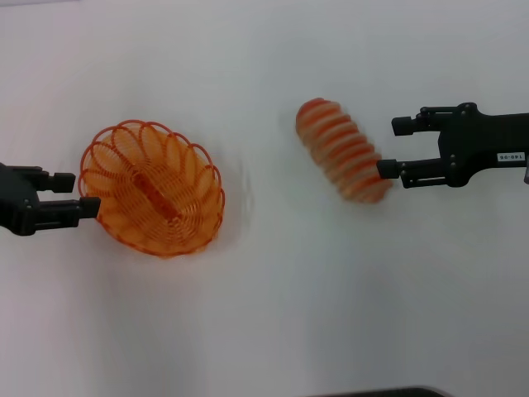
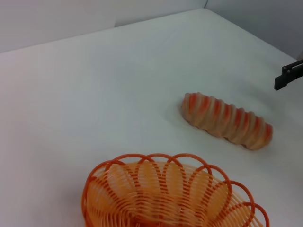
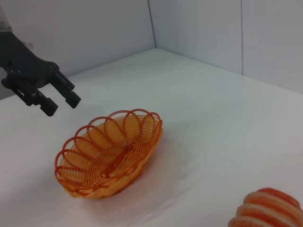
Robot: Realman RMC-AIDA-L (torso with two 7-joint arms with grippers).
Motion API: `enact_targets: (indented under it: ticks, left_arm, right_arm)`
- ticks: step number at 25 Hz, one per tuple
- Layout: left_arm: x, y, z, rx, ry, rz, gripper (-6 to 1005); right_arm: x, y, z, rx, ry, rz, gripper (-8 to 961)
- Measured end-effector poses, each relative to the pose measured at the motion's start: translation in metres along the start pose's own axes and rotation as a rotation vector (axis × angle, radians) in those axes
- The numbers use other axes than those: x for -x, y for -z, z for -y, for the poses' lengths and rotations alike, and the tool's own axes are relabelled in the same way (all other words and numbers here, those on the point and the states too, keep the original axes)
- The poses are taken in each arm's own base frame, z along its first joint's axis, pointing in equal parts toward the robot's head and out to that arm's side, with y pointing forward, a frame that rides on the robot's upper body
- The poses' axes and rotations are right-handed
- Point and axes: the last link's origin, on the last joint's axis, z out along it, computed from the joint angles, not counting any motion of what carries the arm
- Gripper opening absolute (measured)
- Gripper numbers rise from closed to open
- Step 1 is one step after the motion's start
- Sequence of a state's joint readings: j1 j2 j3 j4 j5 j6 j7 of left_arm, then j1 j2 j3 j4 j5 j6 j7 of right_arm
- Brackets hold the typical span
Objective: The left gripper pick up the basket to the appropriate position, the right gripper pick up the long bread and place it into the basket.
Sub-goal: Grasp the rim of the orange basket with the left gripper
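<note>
The oval orange wire basket (image 1: 153, 188) rests on the white table at the left, with nothing in it. My left gripper (image 1: 73, 192) is open at the basket's left rim, one finger at the wire loops. From the right wrist view the left gripper (image 3: 61, 100) hovers just past the rim of the basket (image 3: 111, 153). The long bread (image 1: 343, 149), tan with orange-red stripes, lies slanted right of centre. My right gripper (image 1: 397, 147) is open at the bread's right end, its near finger above and clear of the loaf. The left wrist view shows the basket (image 2: 175, 194) and the long bread (image 2: 227, 120).
The white tabletop (image 1: 273, 314) runs between the basket and the bread. Grey walls (image 3: 199, 28) close off the table's far sides. A dark edge (image 1: 372, 391) shows at the table's near side.
</note>
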State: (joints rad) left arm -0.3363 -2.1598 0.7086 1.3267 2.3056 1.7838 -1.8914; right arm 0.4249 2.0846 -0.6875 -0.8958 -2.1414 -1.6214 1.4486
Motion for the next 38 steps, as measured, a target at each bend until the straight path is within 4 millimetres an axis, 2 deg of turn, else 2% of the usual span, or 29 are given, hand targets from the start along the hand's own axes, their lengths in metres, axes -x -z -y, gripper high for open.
enact_targets:
  ticks: [12, 18, 19, 20, 27, 32, 38]
  left_arm:
    - [0.001, 0.000, -0.001, 0.002, 0.008, 0.003, 593]
    - [-0.017, -0.003, 0.003, -0.006, 0.035, -0.011, 601]
    - [-0.024, -0.004, 0.004, -0.011, 0.035, -0.014, 603]
    - [-0.040, -0.008, 0.009, -0.036, 0.031, -0.010, 605]
    - [-0.094, -0.033, 0.019, -0.119, -0.030, 0.082, 616]
    - [-0.125, -0.050, 0.017, -0.184, -0.091, 0.182, 625]
    - [-0.150, -0.061, 0.014, -0.261, -0.146, 0.316, 635]
  right_arm:
    - [0.000, -0.001, 0.000, 0.004, 0.001, -0.003, 799]
    - [0.000, -0.001, -0.001, 0.003, 0.001, -0.005, 792]
    - [-0.001, -0.001, -0.001, 0.002, 0.001, -0.005, 791]
    - [-0.001, -0.001, -0.001, 0.001, 0.001, -0.004, 791]
    - [0.001, -0.003, 0.001, -0.004, 0.009, 0.001, 791]
    - [0.003, -0.005, 0.001, 0.000, 0.012, 0.003, 791]
    - [0.003, -0.008, 0.001, 0.006, 0.017, 0.006, 791]
